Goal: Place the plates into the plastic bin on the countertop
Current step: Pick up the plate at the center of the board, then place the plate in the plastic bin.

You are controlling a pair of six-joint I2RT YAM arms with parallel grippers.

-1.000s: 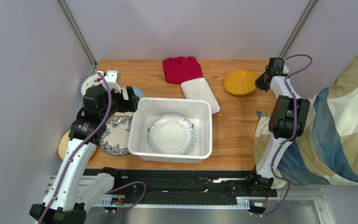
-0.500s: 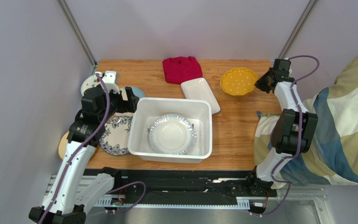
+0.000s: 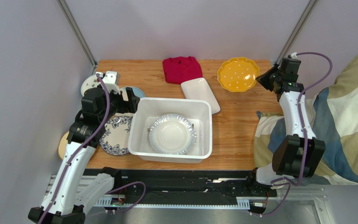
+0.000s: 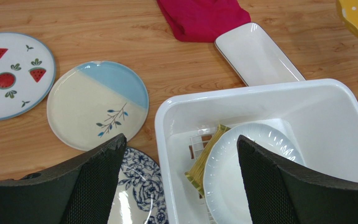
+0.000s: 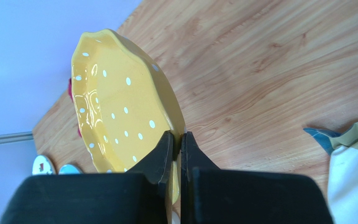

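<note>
Between the right fingers [image 5: 161,156], the yellow plate [image 5: 115,112] is pinched edgewise.

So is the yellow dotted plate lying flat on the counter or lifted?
Lifted: the right gripper is shut on the yellow plate, holding it tilted above the countertop.

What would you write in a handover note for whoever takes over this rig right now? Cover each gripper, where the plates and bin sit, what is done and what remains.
Right gripper: shut on the rim of the yellow plate, which is tilted above the countertop at far right.
Left gripper: open, holding nothing, over the bin's left wall.
Done: white round plate lies in the bin on a greenish plate.
Left: yellow plate, white rectangular plate, cream-and-blue plate, watermelon plate, blue floral plate, all outside the bin. Leave the red cloth.
</note>
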